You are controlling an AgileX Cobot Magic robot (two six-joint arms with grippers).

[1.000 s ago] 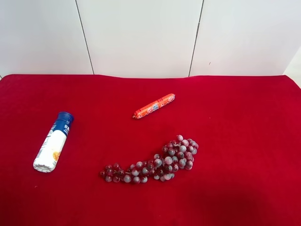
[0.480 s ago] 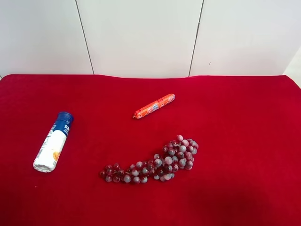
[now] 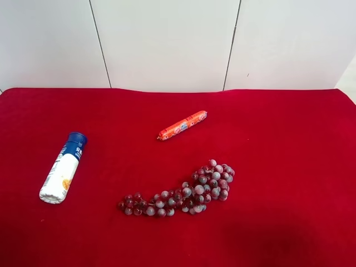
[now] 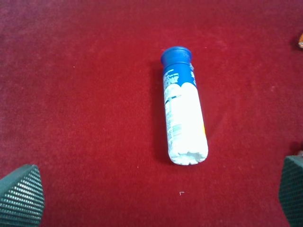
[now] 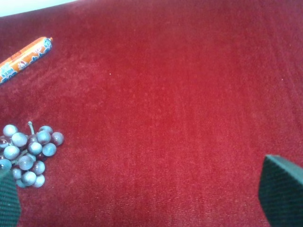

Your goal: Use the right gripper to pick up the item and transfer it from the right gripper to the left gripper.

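Note:
The item, a white bottle [image 3: 62, 168] with a dark blue cap, lies on its side on the red cloth at the exterior high view's left, cap toward the wall. In the left wrist view the bottle [image 4: 183, 113] lies beyond my left gripper [image 4: 156, 194], whose two fingers stand wide apart and hold nothing. My right gripper [image 5: 144, 196] is open too, over bare cloth, with nothing between its fingers. The bottle does not show in the right wrist view. Neither arm appears in the exterior high view.
An orange sausage stick [image 3: 182, 125] lies near the middle of the cloth, also visible as a sausage stick [image 5: 23, 59] in the right wrist view. A bunch of red-grey grapes [image 3: 183, 192] lies in front of it; these grapes [image 5: 28, 151] lie by one right fingertip. A white panelled wall [image 3: 167, 44] backs the table.

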